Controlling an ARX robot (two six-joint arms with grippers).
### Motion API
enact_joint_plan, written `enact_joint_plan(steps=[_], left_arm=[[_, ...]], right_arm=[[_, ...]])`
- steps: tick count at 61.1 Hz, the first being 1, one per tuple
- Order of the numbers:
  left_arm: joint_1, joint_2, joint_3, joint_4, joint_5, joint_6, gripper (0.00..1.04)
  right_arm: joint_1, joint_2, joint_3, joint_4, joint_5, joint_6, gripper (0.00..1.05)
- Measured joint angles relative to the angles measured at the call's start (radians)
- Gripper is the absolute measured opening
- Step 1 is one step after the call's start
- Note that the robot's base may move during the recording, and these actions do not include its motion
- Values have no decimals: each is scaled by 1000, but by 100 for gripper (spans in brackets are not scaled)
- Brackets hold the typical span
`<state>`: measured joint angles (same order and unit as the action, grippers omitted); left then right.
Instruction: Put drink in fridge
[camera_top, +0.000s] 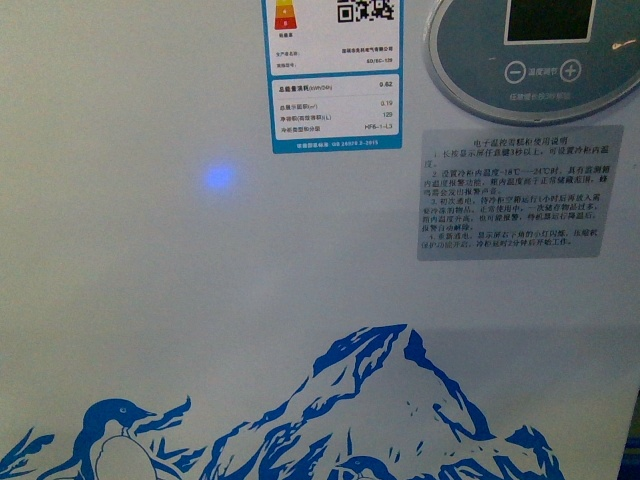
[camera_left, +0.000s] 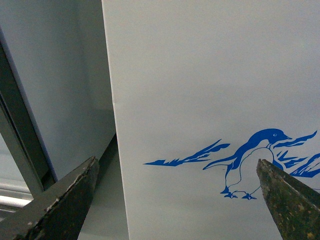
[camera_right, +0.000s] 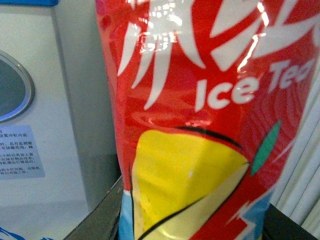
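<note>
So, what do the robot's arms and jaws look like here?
Only the left gripper shows clearly: two wedge-shaped jaws, dark grey to black, tapering to blunt tips, their surface rough and flecked with pale specks. No cables or markings are visible. The right wrist view is mostly filled by the bottle, and the front view shows no arm.

Bluish cast, glare on drink (camera_right: 200, 125), blurry

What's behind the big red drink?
The white fridge, with its grey oval display and a text sticker. The drink hides most of the rest.
</note>
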<state>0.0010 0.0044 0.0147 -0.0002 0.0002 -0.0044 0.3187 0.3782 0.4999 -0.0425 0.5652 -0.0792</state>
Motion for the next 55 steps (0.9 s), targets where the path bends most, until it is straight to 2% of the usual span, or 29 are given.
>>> enact_joint_plan(steps=[55], left_arm=[[0,0,0,0,0,0,97]], right_arm=[[0,0,-3,0,0,-2,40]])
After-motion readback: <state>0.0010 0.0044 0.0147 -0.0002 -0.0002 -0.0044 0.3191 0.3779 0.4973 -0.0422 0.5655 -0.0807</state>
